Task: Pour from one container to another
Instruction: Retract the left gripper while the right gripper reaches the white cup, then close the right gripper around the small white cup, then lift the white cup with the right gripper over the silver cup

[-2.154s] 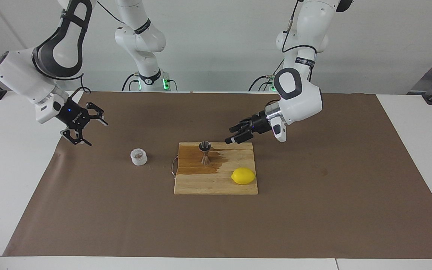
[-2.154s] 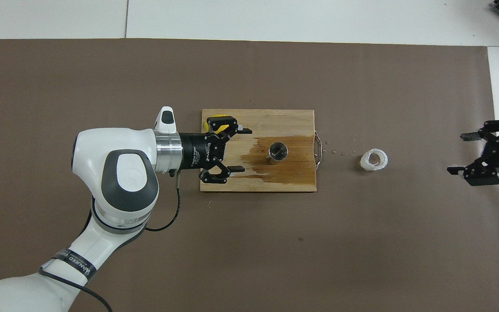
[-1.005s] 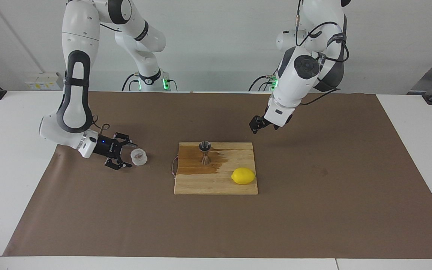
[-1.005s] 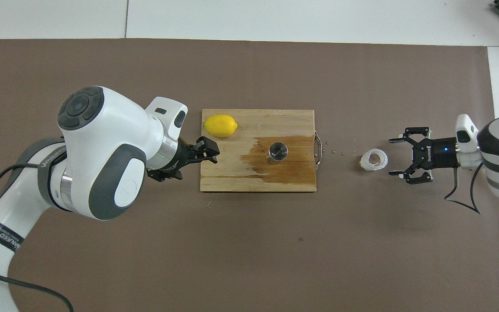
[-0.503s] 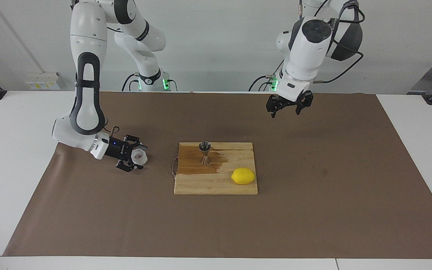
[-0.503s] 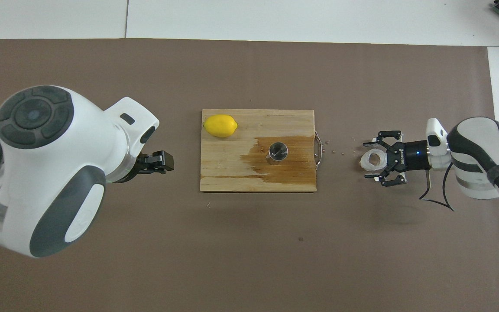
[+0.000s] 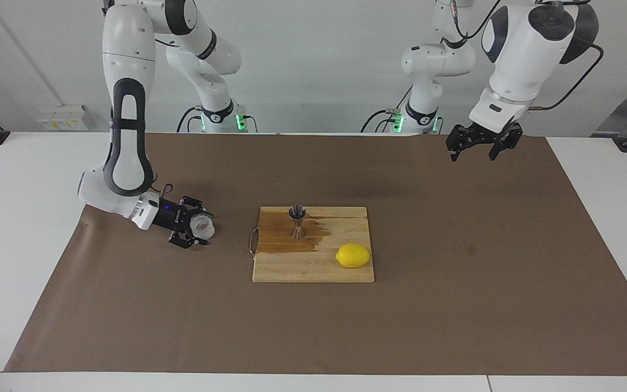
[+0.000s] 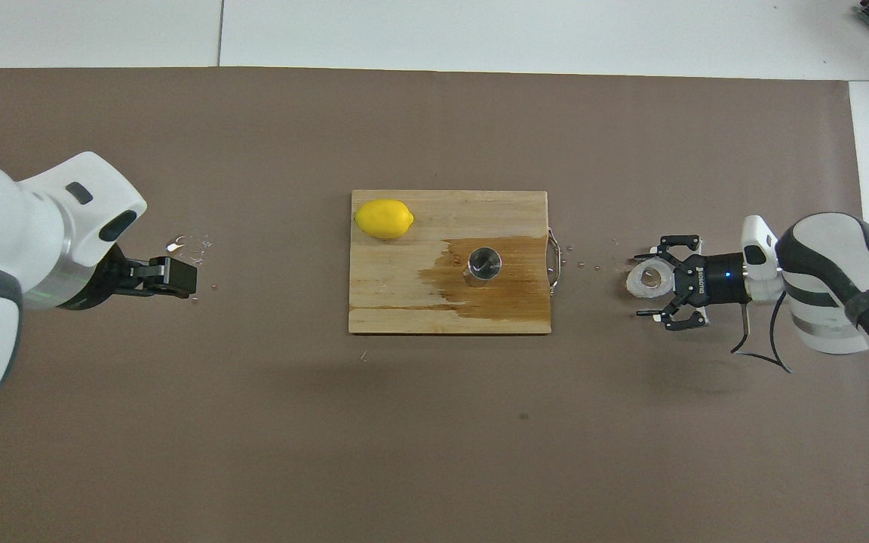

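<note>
The small translucent white cup [image 7: 202, 227] [image 8: 649, 278] stands on the brown mat, toward the right arm's end of the table. My right gripper [image 7: 200, 228] [image 8: 643, 286] lies low along the mat with one finger on each side of the cup. It is open, and a small gap still shows beside the cup. The steel jigger [image 7: 297, 220] [image 8: 484, 265] stands upright on the wet part of the wooden cutting board [image 7: 313, 269] [image 8: 404, 309]. My left gripper [image 7: 473, 153] [image 8: 178, 277] hangs open and empty over the mat toward the left arm's end.
A yellow lemon [image 7: 352, 255] [image 8: 383, 219] lies on the board's corner farthest from the robots. Small drops [image 8: 585, 264] dot the mat between board and cup. More wet specks [image 8: 187, 243] lie on the mat under the left gripper.
My right gripper slid in around the cup and its fingers came closer together. The left arm swung up and away from the board toward its own end of the table.
</note>
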Robot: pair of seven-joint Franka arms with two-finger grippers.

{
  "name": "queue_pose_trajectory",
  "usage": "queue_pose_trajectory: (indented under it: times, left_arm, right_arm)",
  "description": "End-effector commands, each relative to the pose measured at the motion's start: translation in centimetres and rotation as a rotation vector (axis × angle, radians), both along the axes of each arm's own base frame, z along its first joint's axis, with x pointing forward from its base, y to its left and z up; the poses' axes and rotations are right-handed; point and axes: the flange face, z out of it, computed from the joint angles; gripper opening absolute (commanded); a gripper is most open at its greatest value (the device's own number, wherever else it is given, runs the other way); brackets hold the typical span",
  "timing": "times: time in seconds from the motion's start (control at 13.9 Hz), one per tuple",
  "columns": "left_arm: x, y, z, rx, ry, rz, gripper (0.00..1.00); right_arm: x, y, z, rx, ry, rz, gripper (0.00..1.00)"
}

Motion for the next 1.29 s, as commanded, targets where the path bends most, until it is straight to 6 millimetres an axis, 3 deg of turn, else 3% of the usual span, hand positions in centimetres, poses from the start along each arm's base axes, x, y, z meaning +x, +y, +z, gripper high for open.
queue_pose_trajectory:
  times: [0.0,0.07,0.22,0.29,0.43,0.5,1.01,1.22]
  left_arm:
    - [0.1,4.4,0.8,-0.002,0.003,-0.016,1.00]
    - [0.1,5.1,0.9,-0.004,0.001,-0.028,1.00]
    - [0.2,5.2,0.9,-0.004,-0.007,-0.022,1.00]
    - [0.1,5.1,0.7,-0.004,0.001,-0.025,1.00]
    - [0.0,4.5,0.8,-0.003,0.001,-0.033,1.00]
    - [0.1,4.4,0.8,-0.004,-0.004,-0.034,1.00]
    - [0.3,4.9,0.9,-0.006,-0.016,-0.025,1.00]
    - [0.8,4.7,2.4,-0.018,-0.006,-0.033,1.00]
  right_arm:
    - [-0.5,-0.2,-0.2,0.007,-0.035,0.000,0.22]
    - [-0.2,-0.4,0.0,0.005,-0.042,-0.003,0.16]
    - [0.7,0.1,1.6,-0.010,-0.048,-0.028,0.16]
    - [1.2,0.0,3.3,-0.033,-0.054,-0.066,0.16]
    - [2.2,3.7,7.6,-0.088,-0.066,-0.081,0.16]
    - [2.3,4.2,8.9,-0.127,-0.028,-0.113,0.16]
    - [4.0,16.0,15.3,-0.332,0.071,-0.245,0.16]
    - [3.3,22.0,16.8,-0.445,0.063,-0.233,0.16]
